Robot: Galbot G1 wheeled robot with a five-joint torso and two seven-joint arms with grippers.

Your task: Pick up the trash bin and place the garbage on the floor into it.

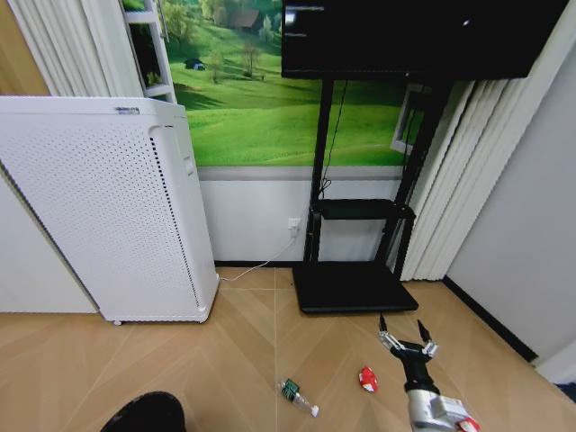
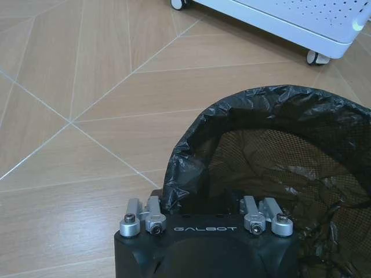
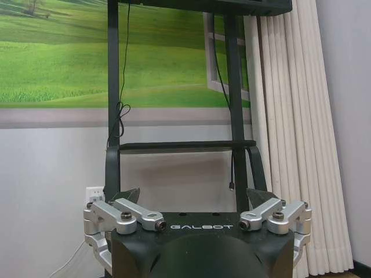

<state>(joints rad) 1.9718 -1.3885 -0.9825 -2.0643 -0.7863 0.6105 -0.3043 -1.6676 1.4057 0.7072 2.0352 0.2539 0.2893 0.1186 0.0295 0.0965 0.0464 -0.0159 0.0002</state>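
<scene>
Right hand (image 1: 407, 335) spread, empty, above floor (image 1: 243, 360); left hand (image 2: 206, 223) at the trash bin (image 2: 278, 150) rim, grip indiscernible. Plastic bottle (image 1: 298, 396): light, slippery; grasp mid-body.

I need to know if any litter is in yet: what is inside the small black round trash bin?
The small black round trash bin shows only a crumpled black liner over mesh walls; no litter visible. Its bottom is hidden by the left gripper.

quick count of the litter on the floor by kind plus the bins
clear plastic bottle with green label: 1
red-and-white crumpled scrap: 2
black trash bin with a bag liner, at the left claw: 1
total: 4
</scene>
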